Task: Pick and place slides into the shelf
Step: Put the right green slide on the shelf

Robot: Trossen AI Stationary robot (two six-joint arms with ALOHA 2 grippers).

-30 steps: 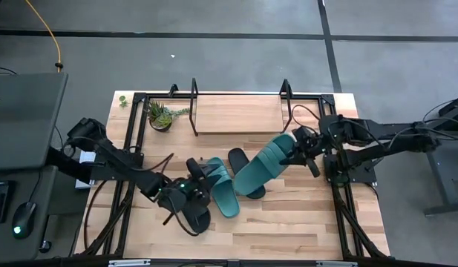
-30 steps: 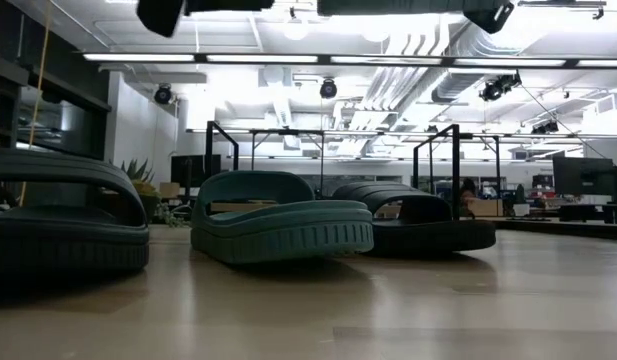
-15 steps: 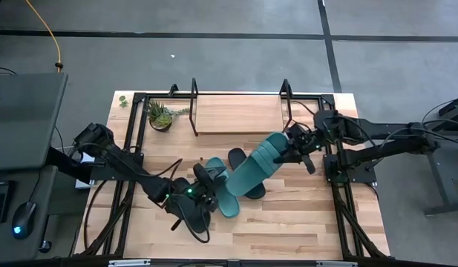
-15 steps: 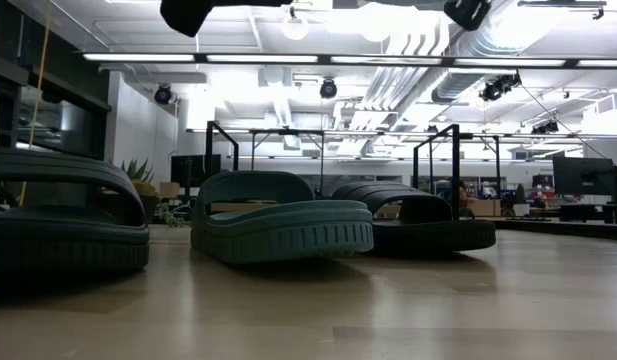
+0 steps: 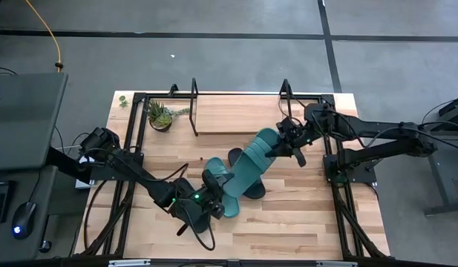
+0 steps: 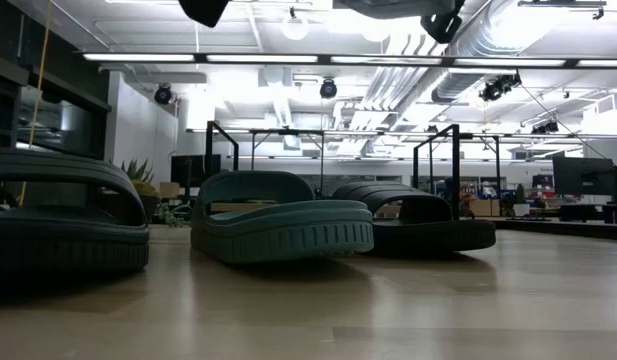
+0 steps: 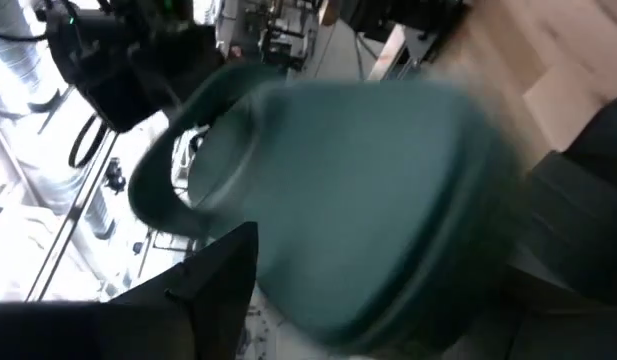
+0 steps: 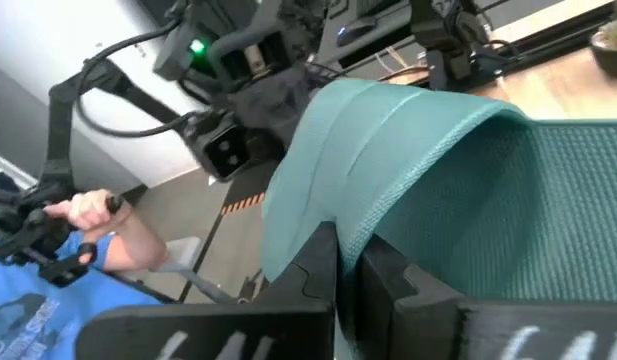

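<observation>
Your right gripper (image 5: 286,145) is clamped tight on one end of a teal-green slide (image 5: 252,161), and the right wrist view shows its fingers pinching the sandal's edge just behind the wide strap. The sandal hangs in the air, tilted, over the middle of the table (image 5: 310,222). Its long axis runs diagonally from the gripped end, which is nearest the shelf (image 5: 236,113), down toward the table's front, where the free end overhangs another teal-green slide (image 5: 245,175) lying on the wood.

The shelf lies just beyond the gripped end, toward the back edge of the table, with its wooden board running across the table between the black wire end frames. So the sandal has to travel backward, and its diagonal axis still wants turning to suit the board.

Your left gripper (image 5: 214,202) is high at the front, right over the second teal-green slide (image 5: 223,191), fingers part-spread at the held sandal's free end; I cannot tell whether they grip it yet.
</observation>
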